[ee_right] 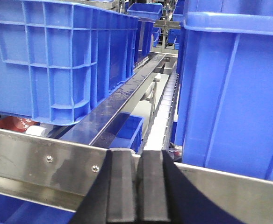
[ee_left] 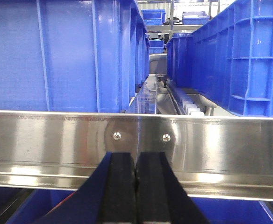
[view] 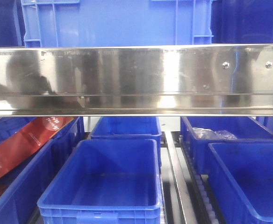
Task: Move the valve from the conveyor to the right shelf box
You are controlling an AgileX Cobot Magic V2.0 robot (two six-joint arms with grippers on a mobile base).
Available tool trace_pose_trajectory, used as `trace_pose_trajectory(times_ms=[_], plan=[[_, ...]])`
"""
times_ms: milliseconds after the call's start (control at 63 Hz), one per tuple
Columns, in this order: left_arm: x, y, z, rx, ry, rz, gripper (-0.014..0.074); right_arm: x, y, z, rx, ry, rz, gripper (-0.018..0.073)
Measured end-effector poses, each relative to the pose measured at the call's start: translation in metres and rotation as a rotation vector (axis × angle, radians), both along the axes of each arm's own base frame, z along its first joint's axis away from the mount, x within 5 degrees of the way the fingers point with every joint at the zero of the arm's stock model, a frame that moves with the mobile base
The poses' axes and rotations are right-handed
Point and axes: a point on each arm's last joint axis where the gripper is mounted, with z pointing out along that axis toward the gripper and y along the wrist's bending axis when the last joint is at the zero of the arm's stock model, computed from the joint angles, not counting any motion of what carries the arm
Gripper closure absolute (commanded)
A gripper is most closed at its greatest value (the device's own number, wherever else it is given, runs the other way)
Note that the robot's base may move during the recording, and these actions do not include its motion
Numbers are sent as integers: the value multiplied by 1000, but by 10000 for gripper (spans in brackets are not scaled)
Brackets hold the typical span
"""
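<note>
The valve and the conveyor are out of view in all three views. My left gripper point(ee_left: 136, 158) is shut, its black pads pressed together with nothing between them, right in front of a steel shelf rail point(ee_left: 220, 140). My right gripper point(ee_right: 137, 156) is likewise shut and empty, facing another steel rail point(ee_right: 43, 161) with blue boxes above it. In the front view neither gripper shows. On the lower shelf level, a blue box point(view: 253, 182) stands at the right with another blue box point(view: 230, 133) behind it.
A wide steel shelf beam point(view: 136, 79) crosses the front view, with a large blue box point(view: 113, 21) above it. Below it stand an empty blue box point(view: 104, 182) and a left box holding a red packet point(view: 24, 144). Roller tracks point(view: 206, 196) run between the boxes.
</note>
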Motion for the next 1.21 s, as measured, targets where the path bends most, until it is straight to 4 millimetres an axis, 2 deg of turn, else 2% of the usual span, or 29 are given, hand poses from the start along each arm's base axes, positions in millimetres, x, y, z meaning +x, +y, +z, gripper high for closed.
trace_pose_trajectory(times_ms=[238, 444, 587, 761, 857, 1206], plan=[[0, 0, 0, 0, 0, 0, 707, 0, -2, 0, -39, -8, -18, 715], [0, 0, 0, 0, 0, 0, 707, -10, -15, -5, -63, -35, -160, 715], [0, 0, 0, 0, 0, 0, 707, -19, -21, -27, -25, -46, -244, 715], [0, 0, 0, 0, 0, 0, 707, -26, -22, -64, 9, -58, -265, 715], [0, 0, 0, 0, 0, 0, 707, -27, -22, -78, 11, -57, -266, 715], [0, 0, 0, 0, 0, 0, 707, -27, -22, -80, 16, -66, -268, 715]])
